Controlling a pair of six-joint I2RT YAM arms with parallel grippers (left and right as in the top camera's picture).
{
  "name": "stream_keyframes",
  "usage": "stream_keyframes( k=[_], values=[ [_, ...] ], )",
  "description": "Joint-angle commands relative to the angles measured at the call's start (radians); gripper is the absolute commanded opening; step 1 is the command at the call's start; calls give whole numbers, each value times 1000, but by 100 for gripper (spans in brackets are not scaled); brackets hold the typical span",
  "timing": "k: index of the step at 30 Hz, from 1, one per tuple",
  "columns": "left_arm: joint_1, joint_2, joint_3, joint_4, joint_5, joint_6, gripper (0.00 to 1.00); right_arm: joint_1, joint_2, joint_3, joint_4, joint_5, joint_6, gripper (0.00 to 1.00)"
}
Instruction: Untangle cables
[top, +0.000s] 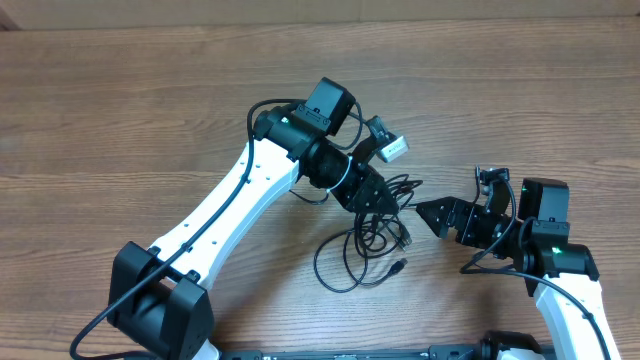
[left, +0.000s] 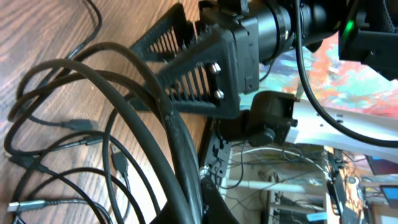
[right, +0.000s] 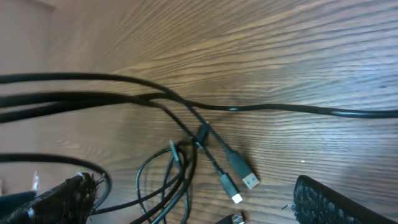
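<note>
A tangle of thin black cables (top: 362, 243) lies in loops on the wooden table at the centre. My left gripper (top: 385, 200) sits at the top of the tangle, shut, with cables (left: 163, 134) that run up beside its fingers (left: 217, 205). My right gripper (top: 432, 215) stands open just right of the tangle, facing the left gripper, with nothing between its fingers. In the right wrist view, its two fingertips (right: 323, 199) flank loose strands and a USB plug (right: 244, 176), with a smaller plug (right: 229, 188) beside it, all lying on the table.
The wooden table (top: 120, 110) stretches around the tangle on all sides. The white left arm (top: 230, 200) crosses from the lower left. The right arm's base (top: 565, 270) stands at the lower right. A grey camera block (top: 388, 143) sticks out by the left wrist.
</note>
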Motion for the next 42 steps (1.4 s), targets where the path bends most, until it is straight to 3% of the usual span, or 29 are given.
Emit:
stream_keyframes(
  k=[1, 9, 17, 20, 31, 42],
  values=[
    [7, -28, 23, 22, 2, -11, 4, -3, -1, 2, 16, -89, -23, 100],
    [7, -28, 23, 68, 16, -37, 4, -3, -1, 2, 46, -229, -71, 100],
    [-7, -28, 23, 121, 157, -37, 4, -3, -1, 2, 107, -313, -66, 95],
    [-18, -28, 23, 128, 224, -37, 4, -3, -1, 2, 135, -312, -66, 100],
    [-41, -28, 23, 126, 291, -36, 4, -3, -1, 2, 140, -2, 146, 100],
    [-41, -28, 23, 137, 291, -37, 7, -3, -1, 2, 137, 3, 145, 100]
  ],
)
